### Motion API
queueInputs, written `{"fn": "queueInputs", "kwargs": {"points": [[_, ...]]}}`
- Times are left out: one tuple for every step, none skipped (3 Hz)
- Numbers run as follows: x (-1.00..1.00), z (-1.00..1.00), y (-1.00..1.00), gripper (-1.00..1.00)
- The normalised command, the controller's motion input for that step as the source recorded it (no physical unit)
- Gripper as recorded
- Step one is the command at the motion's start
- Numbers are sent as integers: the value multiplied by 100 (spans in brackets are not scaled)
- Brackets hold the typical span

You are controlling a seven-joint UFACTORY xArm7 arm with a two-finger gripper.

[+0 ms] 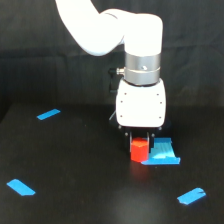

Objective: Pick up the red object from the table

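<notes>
- Item, task object: your small bright red-orange stubby block (pixel 139 150), roughly cylindrical, sits directly beneath the gripper (pixel 140 139), just below centre of the exterior view. Its upper part lies between the dark finger ends; its lower part shows below them, down at the table surface. You cannot tell from this view whether it rests on the surface or is lifted clear.
- Item, jaws: two short dark fingers (pixel 131 136) project down from the white head, one either side of the block's top. They appear closed in against it, but contact is blurred; you cannot tell for certain whether they are clamped.
- Item, arm: smooth glossy white moulded shell, a brushed silver metal wrist ring (pixel 142 67) above a rounded boxy white gripper head (pixel 141 105). The head is wider than the block.
- Item, flat blue square patch (pixel 162 153): bright blue, slightly rumpled, lying just beside the block at its 3 o'clock, apparently touching its lower edge.
- Item, wide flat black table (pixel 85 170): even, slightly glossy surface.
- Item, bright blue tape strips: one at the block's 10 o'clock (pixel 48 114), one at 8 o'clock (pixel 21 187), one at 4 o'clock (pixel 191 195); all well apart from the block.
- Item, black curtain backdrop (pixel 30 55): soft fabric with faint folds, behind the table.
</notes>
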Motion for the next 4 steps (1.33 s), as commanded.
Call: {"fn": "queueInputs", "kwargs": {"points": [[-29, 100, -16, -95], [-29, 100, -29, -100], [-21, 95, -4, -99], [-11, 100, 0, -95]]}}
